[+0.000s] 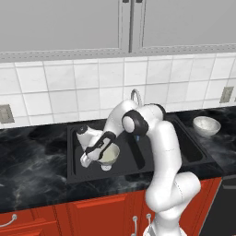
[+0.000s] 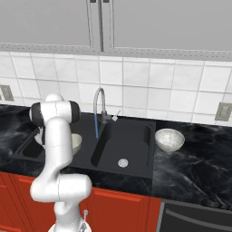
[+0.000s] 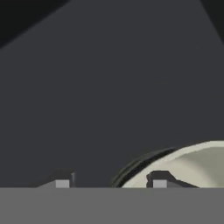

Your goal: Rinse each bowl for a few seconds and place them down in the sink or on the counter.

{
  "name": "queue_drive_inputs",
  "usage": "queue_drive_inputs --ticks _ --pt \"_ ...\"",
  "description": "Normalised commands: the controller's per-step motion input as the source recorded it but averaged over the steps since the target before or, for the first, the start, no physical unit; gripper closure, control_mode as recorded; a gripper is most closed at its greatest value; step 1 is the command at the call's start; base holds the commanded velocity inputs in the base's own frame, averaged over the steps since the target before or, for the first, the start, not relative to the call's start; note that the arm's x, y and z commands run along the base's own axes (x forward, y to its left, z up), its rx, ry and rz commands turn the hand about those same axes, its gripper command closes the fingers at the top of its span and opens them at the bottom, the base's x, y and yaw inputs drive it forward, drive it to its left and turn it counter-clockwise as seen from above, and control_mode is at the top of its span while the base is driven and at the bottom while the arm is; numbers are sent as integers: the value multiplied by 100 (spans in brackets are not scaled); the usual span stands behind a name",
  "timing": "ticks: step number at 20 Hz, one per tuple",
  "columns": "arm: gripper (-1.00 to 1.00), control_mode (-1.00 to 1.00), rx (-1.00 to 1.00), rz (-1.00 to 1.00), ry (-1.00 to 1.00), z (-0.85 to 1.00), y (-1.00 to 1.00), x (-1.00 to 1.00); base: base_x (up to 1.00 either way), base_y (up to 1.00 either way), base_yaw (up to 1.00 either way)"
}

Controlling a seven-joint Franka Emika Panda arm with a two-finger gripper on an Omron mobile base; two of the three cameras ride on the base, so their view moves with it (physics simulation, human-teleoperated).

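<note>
Near the open fingers of our gripper [image 1: 105, 156] sits the rim of the greenish bowl [image 1: 109, 155], low in the sink [image 1: 193, 150]. We judge it released. Well away from the hand, the white-grey bowl [image 2: 169, 139] rests on the counter [image 2: 199, 167], faucet [image 2: 99, 105] running.

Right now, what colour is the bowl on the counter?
Glossy white-grey bowl, on the black counter right of the sink; clearest in the right base view.

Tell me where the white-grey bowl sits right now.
The white-grey bowl sits on the counter, just right of the sink, in both base views.
</note>
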Motion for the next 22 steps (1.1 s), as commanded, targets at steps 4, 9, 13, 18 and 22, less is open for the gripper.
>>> queue_drive_inputs --ticks 4,9,13,18,22 --pt "-100 -100 0 -2 0 12 -9 2 0 0 0" --pt "-100 -100 1 -2 0 31 -2 -1 0 0 0" --pt "-100 -100 4 -1 -1 49 -3 -6 0 0 0" --pt "-100 -100 4 -2 -5 60 -7 -19 0 0 0" --pt "-100 -100 4 -1 -4 62 -14 -24 0 0 0"
